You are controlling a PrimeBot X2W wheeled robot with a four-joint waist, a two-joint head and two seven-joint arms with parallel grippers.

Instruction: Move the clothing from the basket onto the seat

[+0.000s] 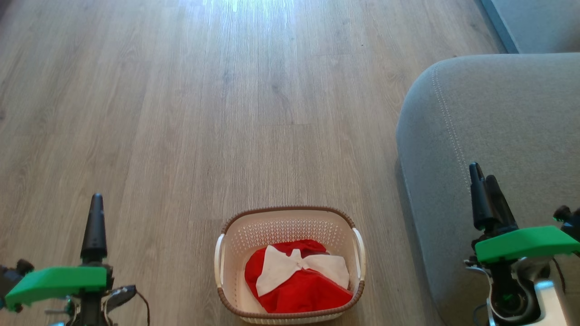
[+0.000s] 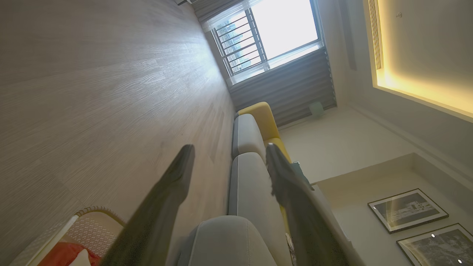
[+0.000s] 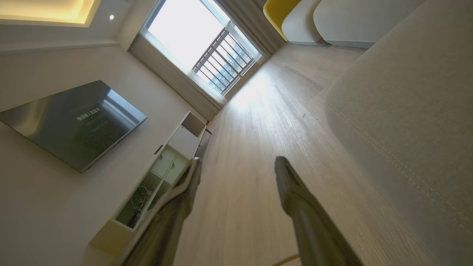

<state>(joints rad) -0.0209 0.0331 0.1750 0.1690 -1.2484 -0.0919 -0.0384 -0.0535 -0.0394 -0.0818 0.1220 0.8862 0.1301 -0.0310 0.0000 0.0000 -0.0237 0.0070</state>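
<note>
The cream basket [image 1: 290, 217] with a brown braided rim stands on the floor at the bottom centre of the head view. Red clothing [image 1: 303, 292] with a white panel lies bunched inside it. The grey seat [image 1: 498, 136] rises at the right. My left gripper [image 1: 94, 213] is at the lower left, well apart from the basket; the left wrist view shows it [image 2: 228, 153] open and empty, with a basket corner [image 2: 92, 212] and red clothing [image 2: 63, 255] at the bottom left. My right gripper [image 1: 484, 181] hangs over the seat; the right wrist view shows it [image 3: 237, 164] open and empty.
Pale wood-plank floor [image 1: 226, 113] stretches ahead and left of the basket. In the wrist views I see a bright window [image 3: 192, 33], a wall television [image 3: 70, 122], a low white cabinet [image 3: 162, 173], a yellow cushion [image 2: 262, 118] further along the sofa, and framed pictures [image 2: 406, 208].
</note>
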